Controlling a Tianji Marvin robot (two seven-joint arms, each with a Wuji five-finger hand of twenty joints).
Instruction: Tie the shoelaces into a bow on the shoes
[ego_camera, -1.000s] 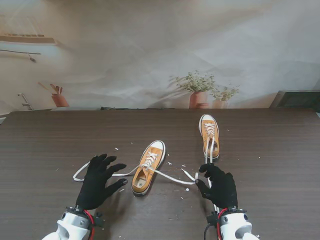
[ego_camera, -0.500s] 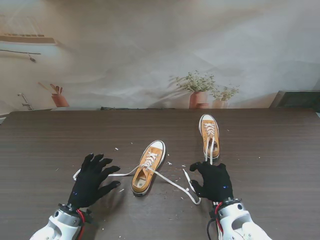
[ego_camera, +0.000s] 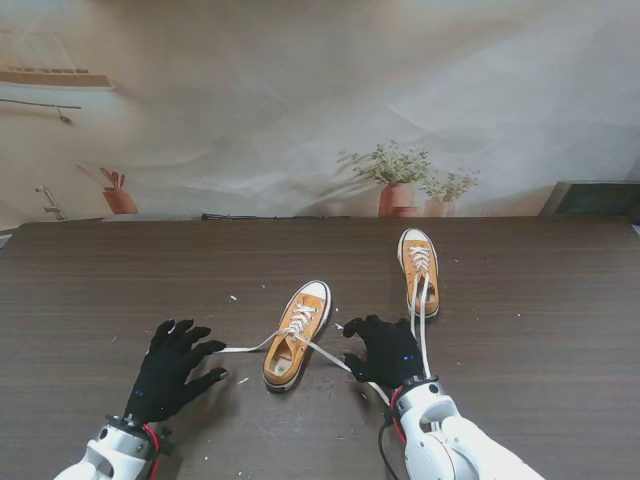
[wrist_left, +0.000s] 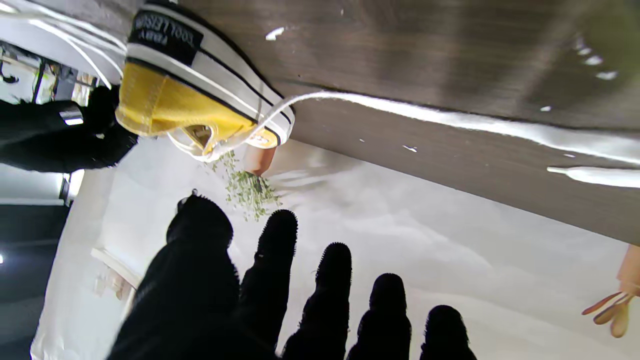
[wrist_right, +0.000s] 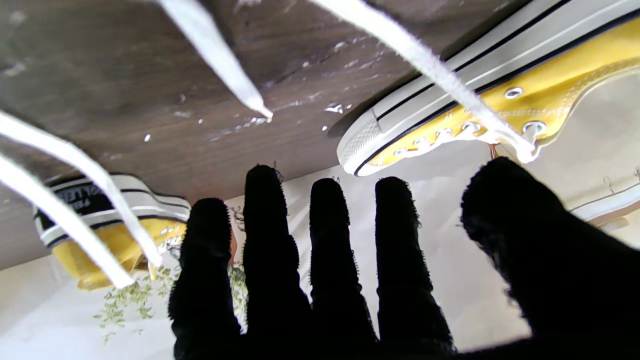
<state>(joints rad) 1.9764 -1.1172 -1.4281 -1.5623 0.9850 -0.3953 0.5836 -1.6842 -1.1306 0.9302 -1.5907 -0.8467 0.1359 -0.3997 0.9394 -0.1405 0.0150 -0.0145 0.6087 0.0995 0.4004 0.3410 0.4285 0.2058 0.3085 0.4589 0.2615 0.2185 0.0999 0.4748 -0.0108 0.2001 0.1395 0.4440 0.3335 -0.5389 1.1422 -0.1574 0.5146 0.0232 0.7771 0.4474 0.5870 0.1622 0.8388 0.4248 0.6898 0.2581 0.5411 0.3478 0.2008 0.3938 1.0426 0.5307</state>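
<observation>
The near yellow shoe (ego_camera: 297, 333) lies in the middle of the table, toe away from me, unlaced at the top. Its left lace (ego_camera: 240, 348) runs out to my left hand (ego_camera: 170, 366), which hovers open with fingers spread, holding nothing. Its right lace (ego_camera: 330, 357) passes under my right hand (ego_camera: 385, 352), also open and spread just right of the shoe. The far yellow shoe (ego_camera: 419, 268) trails two laces (ego_camera: 424, 330) toward me past the right hand. The left wrist view shows the near shoe's heel (wrist_left: 200, 90) and a lace (wrist_left: 450, 117); the right wrist view shows its side (wrist_right: 500, 95).
The dark wooden table (ego_camera: 540, 300) carries small white crumbs (ego_camera: 232, 297) around the shoes. Potted plants (ego_camera: 398, 180) stand against the pale backdrop behind the far edge. A dark box (ego_camera: 595, 198) sits at the back right.
My right hand has slid left, from beside the far shoe's laces to just right of the near shoe. My left hand has drawn back and left, and the left lace lies straighter.
</observation>
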